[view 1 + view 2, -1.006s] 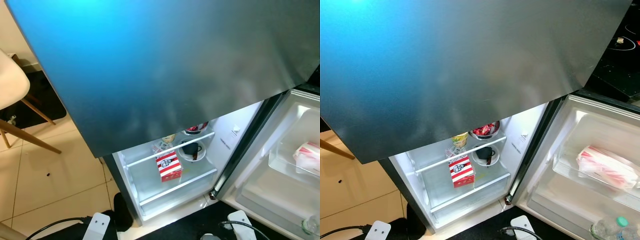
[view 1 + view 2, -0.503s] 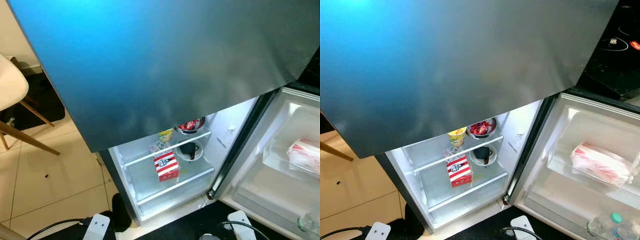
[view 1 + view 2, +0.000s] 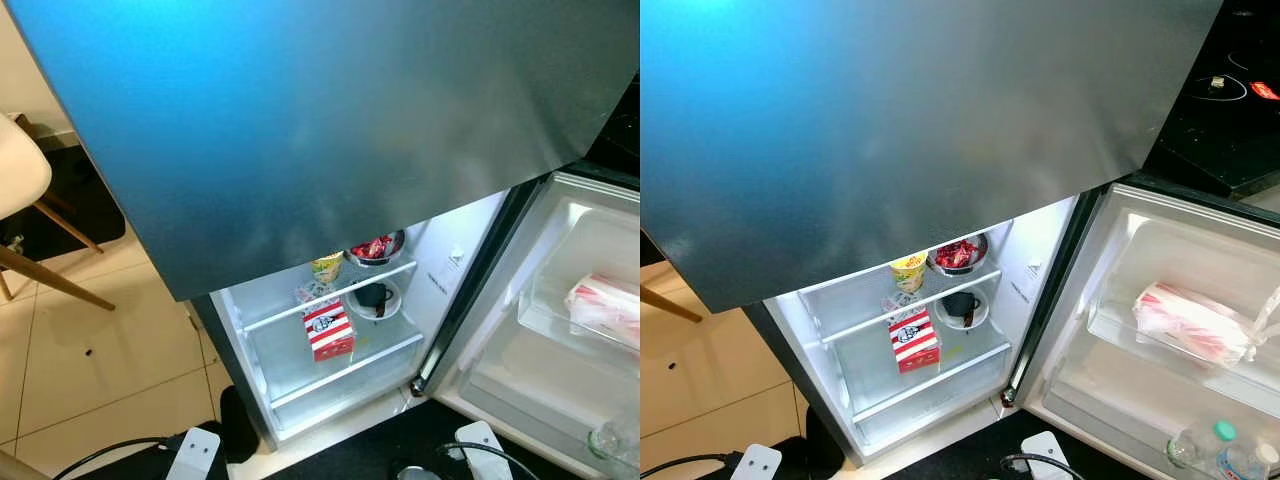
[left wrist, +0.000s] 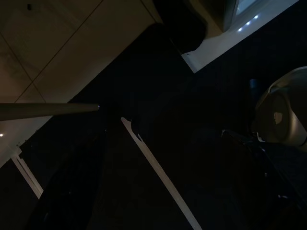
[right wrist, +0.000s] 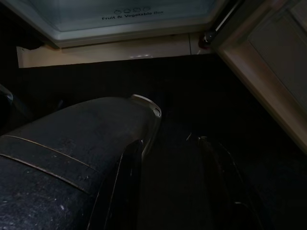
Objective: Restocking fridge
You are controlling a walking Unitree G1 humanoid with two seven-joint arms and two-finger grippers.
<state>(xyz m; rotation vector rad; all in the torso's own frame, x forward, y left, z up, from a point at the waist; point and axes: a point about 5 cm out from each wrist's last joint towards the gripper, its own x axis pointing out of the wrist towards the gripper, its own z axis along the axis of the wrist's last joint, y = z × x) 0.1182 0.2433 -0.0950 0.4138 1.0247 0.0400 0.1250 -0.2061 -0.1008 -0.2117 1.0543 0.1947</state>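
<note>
The lower fridge compartment (image 3: 262,345) stands open and lit under the closed grey freezer door (image 3: 320,130). On its glass shelves are a red-and-white striped box (image 3: 328,330), a yellow cup (image 3: 326,267), a bowl of red items (image 3: 376,247) and a black cup on a white plate (image 3: 373,296). The open door (image 3: 1160,390) swings out to the right; its shelf holds a red-and-white wrapped package (image 3: 1190,325), with bottles (image 3: 1220,450) lower down. My right gripper (image 5: 170,143) hangs open over a dark mat near the fridge's base. The left gripper (image 4: 163,158) hangs idle in shade.
A white chair (image 3: 20,180) with wooden legs stands on the tiled floor (image 3: 90,350) at left. A black hob (image 3: 1230,90) sits at the upper right. White blocks (image 3: 193,452) with black cables lie low in the head views.
The camera has shifted a little, so more of the upper fridge shelf and the door shelf shows. Nothing in the fridge has moved.
</note>
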